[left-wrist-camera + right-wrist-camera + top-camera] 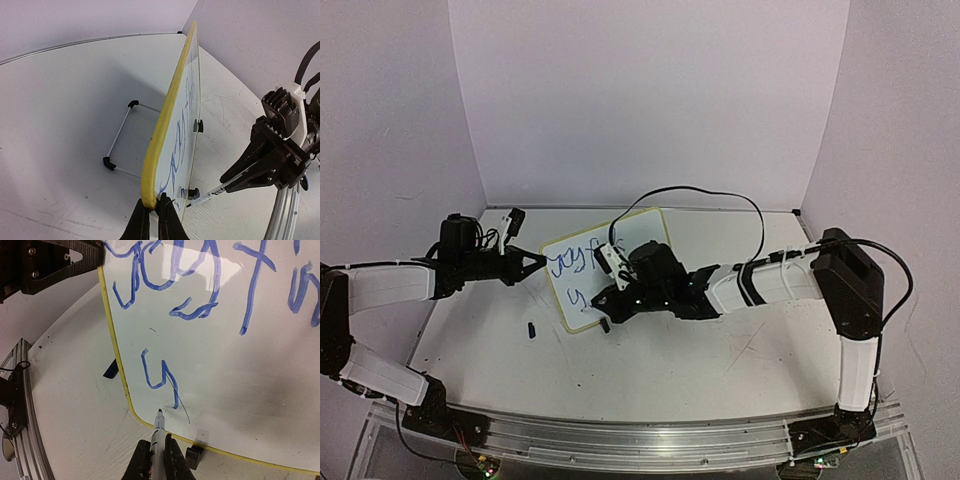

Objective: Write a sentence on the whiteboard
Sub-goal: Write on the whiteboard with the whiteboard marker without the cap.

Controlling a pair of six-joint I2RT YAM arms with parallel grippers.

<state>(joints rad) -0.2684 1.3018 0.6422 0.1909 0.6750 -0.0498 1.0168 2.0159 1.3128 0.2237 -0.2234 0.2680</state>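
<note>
Light, stiff yellow-framed white board (165, 125) probably tips easily; left hand (154, 210) pinches its frame edge. Right hand (157, 452) clasps a black-tipped marker (158, 430).

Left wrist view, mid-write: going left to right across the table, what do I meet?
Wire stand → whiteboard, seen edge-on → marker → right gripper holding the marker.

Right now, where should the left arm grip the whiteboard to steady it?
Pinch the whiteboard by the yellow frame on its left edge, coming in edge-on from the left. The board is thin and leans on its wire stand, so only the rim fits between jaws; the right gripper has the marker at the face. The left gripper holds it just so.
</note>
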